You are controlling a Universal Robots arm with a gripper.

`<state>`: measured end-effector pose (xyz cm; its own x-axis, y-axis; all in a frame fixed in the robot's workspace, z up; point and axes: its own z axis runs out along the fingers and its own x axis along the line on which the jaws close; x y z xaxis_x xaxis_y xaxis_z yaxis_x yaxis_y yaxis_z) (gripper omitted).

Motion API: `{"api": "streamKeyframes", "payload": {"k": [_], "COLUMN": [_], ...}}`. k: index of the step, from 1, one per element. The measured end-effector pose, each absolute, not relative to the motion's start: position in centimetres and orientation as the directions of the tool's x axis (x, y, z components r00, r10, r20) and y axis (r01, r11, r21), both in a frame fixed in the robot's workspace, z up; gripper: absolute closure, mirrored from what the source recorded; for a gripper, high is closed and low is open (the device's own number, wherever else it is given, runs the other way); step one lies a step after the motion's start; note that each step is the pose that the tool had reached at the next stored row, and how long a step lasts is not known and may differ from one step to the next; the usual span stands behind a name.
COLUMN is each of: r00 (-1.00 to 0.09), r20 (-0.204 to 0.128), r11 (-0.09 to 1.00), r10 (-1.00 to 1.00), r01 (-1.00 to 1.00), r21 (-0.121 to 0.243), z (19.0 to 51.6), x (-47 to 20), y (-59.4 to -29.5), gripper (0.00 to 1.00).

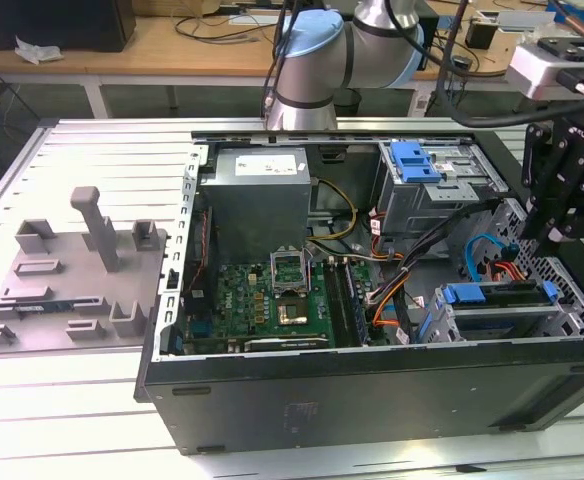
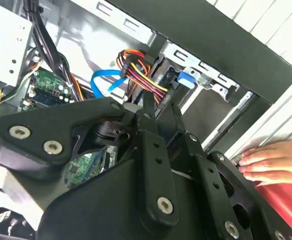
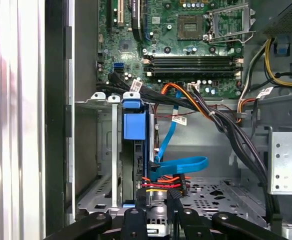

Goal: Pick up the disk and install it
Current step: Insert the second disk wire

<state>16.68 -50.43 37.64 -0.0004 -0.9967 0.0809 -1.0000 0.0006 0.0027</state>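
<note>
At the exterior view's left, you have a grey fixture (image 1: 72, 270) with upright posts lying on the slatted metal table (image 1: 32, 400). Just to its right sits the open computer case (image 1: 372, 390). Inside it, the grey power supply (image 1: 257, 190) is at the far left and the green motherboard (image 1: 272, 300) lies nearer to you, below it. Farther right, a metal drive cage (image 1: 442, 195) stands at the far side of the case with a bare blue bracket (image 1: 417, 160) on top.

The disk (image 1: 487, 297) is in the near right corner of the case, standing on edge in its drive bay with the blue carrier frame uppermost. In the first wrist view you see the disk (image 3: 134, 125) slotted between the bay's metal rails. A looped blue cable (image 3: 178, 165) and a bundle of red, yellow and orange wires (image 3: 161, 182) lie just beside it.

At the far right, your gripper (image 1: 550, 235) hangs over the right end of the case, above and close to the disk's bay. In the first wrist view the gripper (image 3: 155, 205) points at the wire bundle. It is partly open and holds nothing.

In the second wrist view, a person's hand (image 2: 271, 162) rests flat on the surface just outside the case wall.
</note>
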Motion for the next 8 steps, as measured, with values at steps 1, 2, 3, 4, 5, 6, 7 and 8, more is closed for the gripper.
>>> {"api": "streamKeyframes", "payload": {"k": [1, 2, 3, 4, 5, 6, 7, 8], "r00": [0.0, 0.0, 0.0, 0.0, 0.0, 0.0, 0.0, 0.0], "r20": [0.084, 0.087, 0.089, 0.091, 0.092, 0.094, 0.095, 0.097], "r11": [0.001, 0.0, 0.0, 0.0, 0.0, 0.0, 0.0, 0.0], "r10": [-0.996, -0.996, -0.996, -0.996, -0.996, -0.996, -0.995, -0.995], "r01": [-1.0, -1.0, -1.0, -1.0, -1.0, -1.0, -1.0, -1.0], "r21": [0.003, 0.003, 0.003, 0.003, 0.003, 0.003, 0.003, 0.003], "z": [37.64, 37.64, 37.63, 37.64, 37.63, 37.62, 37.61, 37.6], "x": [16.67, 16.66, 16.64, 16.63, 16.61, 16.56, 16.53, 16.48], "y": [-50.42, -50.4, -50.38, -50.33, -50.26, -50.21, -50.18, -50.16], "gripper": [0.7, 0.7, 0.7, 0.7, 0.7, 0.7, 0.7, 0.7]}}
